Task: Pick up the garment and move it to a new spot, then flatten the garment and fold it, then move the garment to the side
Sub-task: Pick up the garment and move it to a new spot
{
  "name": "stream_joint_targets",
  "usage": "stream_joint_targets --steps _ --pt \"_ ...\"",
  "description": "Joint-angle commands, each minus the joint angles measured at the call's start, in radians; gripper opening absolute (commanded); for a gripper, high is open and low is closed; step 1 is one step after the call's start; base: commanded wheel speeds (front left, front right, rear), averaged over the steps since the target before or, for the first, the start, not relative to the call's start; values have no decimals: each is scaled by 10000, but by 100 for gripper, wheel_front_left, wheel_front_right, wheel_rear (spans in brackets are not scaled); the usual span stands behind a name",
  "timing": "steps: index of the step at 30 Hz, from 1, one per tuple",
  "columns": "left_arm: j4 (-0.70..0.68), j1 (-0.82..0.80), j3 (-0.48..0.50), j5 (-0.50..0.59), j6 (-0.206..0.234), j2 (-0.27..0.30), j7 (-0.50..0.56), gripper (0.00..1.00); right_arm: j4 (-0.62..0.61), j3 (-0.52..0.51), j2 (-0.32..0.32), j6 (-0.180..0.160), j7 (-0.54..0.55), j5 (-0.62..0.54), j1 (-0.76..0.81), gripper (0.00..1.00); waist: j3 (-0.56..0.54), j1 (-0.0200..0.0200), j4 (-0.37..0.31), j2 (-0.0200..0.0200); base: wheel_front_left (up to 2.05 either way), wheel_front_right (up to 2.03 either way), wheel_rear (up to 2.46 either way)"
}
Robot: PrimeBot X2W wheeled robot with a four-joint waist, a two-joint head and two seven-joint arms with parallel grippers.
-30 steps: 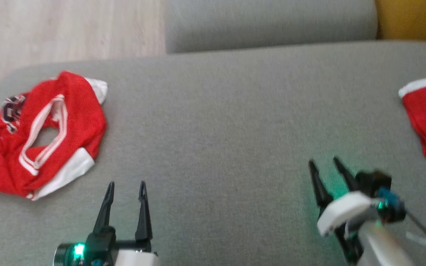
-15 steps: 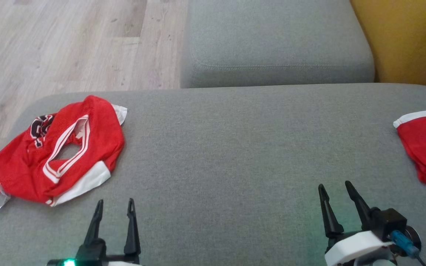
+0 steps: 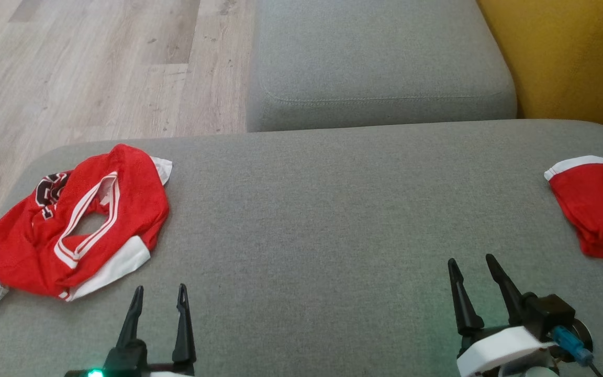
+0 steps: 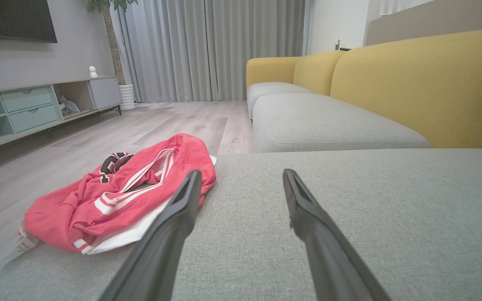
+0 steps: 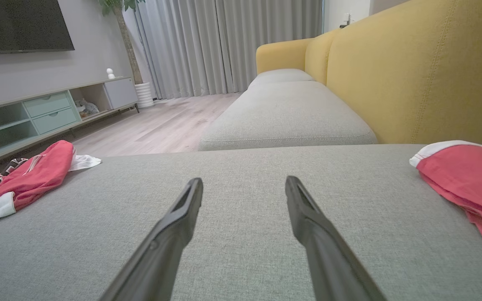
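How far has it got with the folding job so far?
Done: perhaps the compact red garment on the right, though I cannot tell. In hand: nothing; the left gripper and right gripper are open and empty over the grey cushion. Left: the crumpled red jersey needs picking up, flattening, folding and moving aside.

The head camera looks steeply down from above on the grey seat (image 3: 333,220), with the left gripper (image 3: 160,288) at 7 o'clock and the right gripper (image 3: 470,259) at 5. Both wrist cameras sit low, just over the seat, facing level along their own grippers toward the next cushion (image 4: 329,121) and the curtains (image 4: 207,50) at 12. All three views share the seat, the cushion and the garment (image 3: 71,225) at 9. The garment is near the left wrist camera and far from the right. Head and right wrist views share the red cloth (image 3: 594,209) at 3.
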Motion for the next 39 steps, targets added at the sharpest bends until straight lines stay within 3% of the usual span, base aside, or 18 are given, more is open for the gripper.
stream_joint_targets --steps 1,11,16,22,31,39 --pt "-346 -398 416 132 3 -26 -51 100 -356 268 -20 -7 -137 80 -176 100 -14 0 -7 -1 0 0 0" --pt "-397 -450 769 228 -132 -27 -51 100 -298 360 -19 -7 -137 137 -171 100 -63 0 -40 -1 0 0 0" --pt "-404 -454 683 313 -129 -27 -51 100 -275 258 -19 -7 -137 198 -54 100 -103 0 290 -1 0 0 0" --pt "-376 -445 737 445 -128 -22 -51 100 -240 369 -19 -7 -137 362 72 100 -151 0 1372 -1 0 0 0" --pt "-491 -252 1070 608 -198 189 -51 100 -254 491 -19 -7 -137 774 37 100 -127 0 3725 -1 0 0 0" --pt "-1131 -159 1936 360 184 166 -51 100 -84 1024 -18 -7 -137 591 -668 100 618 0 4471 -1 0 0 0"
